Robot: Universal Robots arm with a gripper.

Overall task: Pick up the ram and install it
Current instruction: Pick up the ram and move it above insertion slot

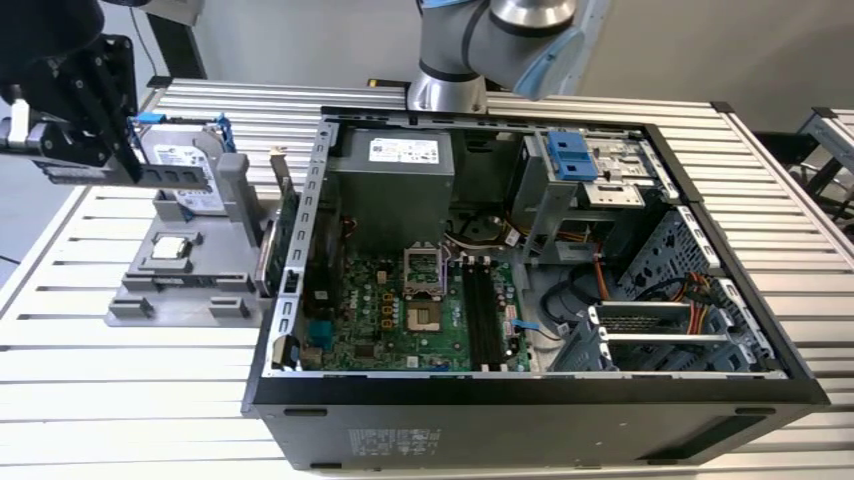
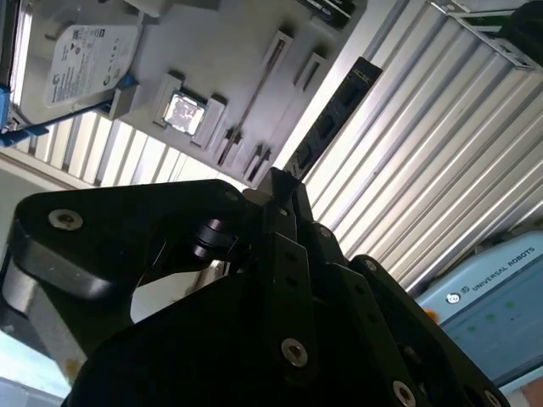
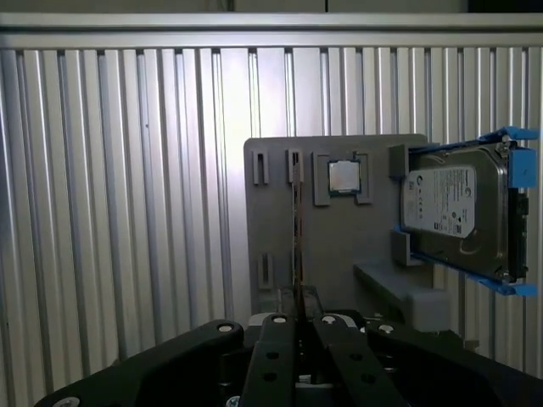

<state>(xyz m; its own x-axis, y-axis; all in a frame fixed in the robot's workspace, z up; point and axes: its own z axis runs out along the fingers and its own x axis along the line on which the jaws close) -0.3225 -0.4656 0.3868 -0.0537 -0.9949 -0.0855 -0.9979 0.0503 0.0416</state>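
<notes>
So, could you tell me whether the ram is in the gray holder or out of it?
Out: the gripper is shut on the ram, whose free end shows clear of the slots in the gray holder.

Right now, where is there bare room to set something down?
Bare table slats on the camera side of the grey holder, at the exterior view's left of the computer case; a narrower strip at the case's right. Crowded: the case's inside and the holder.

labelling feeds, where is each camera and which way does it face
exterior view: high off the arm, looking down into the case; arm, jaws show
first wrist view: at the wrist, facing the holder past the jaws
second wrist view: at the wrist, along the ram in the jaws
both wrist views share ram, holder, drive
</notes>
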